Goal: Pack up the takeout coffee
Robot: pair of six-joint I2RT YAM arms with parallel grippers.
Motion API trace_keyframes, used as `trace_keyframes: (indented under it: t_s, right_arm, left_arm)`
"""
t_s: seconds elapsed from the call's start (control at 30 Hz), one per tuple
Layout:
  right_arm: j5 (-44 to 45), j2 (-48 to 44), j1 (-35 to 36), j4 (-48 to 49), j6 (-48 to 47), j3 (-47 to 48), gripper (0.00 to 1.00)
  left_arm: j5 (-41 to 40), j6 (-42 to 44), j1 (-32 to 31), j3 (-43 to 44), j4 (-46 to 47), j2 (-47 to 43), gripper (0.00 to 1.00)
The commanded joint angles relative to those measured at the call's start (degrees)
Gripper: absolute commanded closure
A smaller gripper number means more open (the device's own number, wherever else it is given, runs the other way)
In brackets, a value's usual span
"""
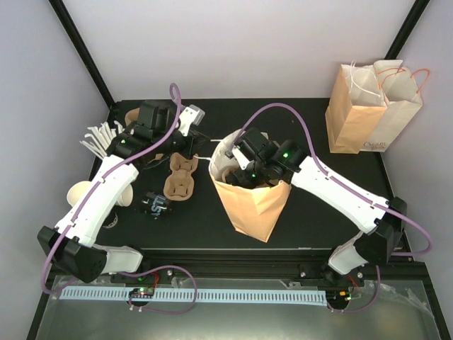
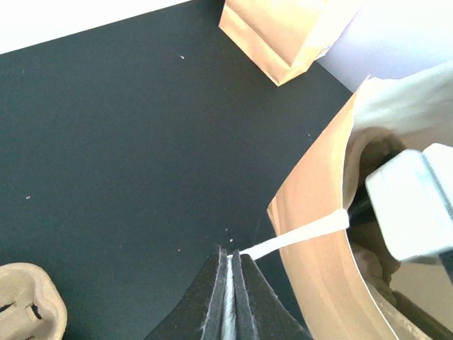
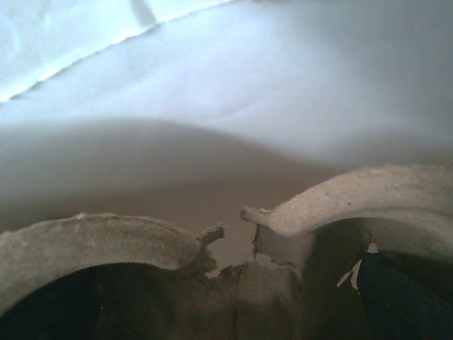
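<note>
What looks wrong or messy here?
The coffee seems to lie on its side beside the carrier, not upright. Inside the bag, a second carrier has a ragged, torn rim.

Right wrist cam: I've got a pale, creased paper wall (image 3: 233, 85) filling the top half, brightest at upper left. Under it are two curved rims of a grey-brown pulp carrier (image 3: 99, 237), meeting at a ragged, torn joint mid-frame. The left well is dark inside. There's a dark shape (image 3: 403, 297) bottom right and I can't tell what it is.
</note>
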Motion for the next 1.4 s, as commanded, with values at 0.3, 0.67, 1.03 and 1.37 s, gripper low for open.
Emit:
trace_keyframes:
  t_s: [0.3, 0.67, 1.03, 1.37]
  right_arm:
    - [-22.3, -3.6, -6.0, 10.9, 2.9, -2.0, 0.00]
    - [-19.4, -2.5, -2.9, 3.7, -4.4, 3.4, 0.00]
    - [-0.1, -7.6, -3.7, 4.1, -5.9, 3.6, 0.00]
    - [1.4, -9.2, -3.0, 10.5, -6.0, -4.2, 0.00]
  left_arm:
    - [-1.0, 0.2, -0.4, 0.1, 0.2, -0.9, 0.94]
    - [-1.5, 0.1, -0.4, 0.2, 0.6, -0.9, 0.95]
    - [-3.2, 0.7, -0.5, 0.4, -0.3, -0.9, 0.95]
    - [-3.1, 0.1, -0.5, 1.1, 0.7, -0.7, 0.95]
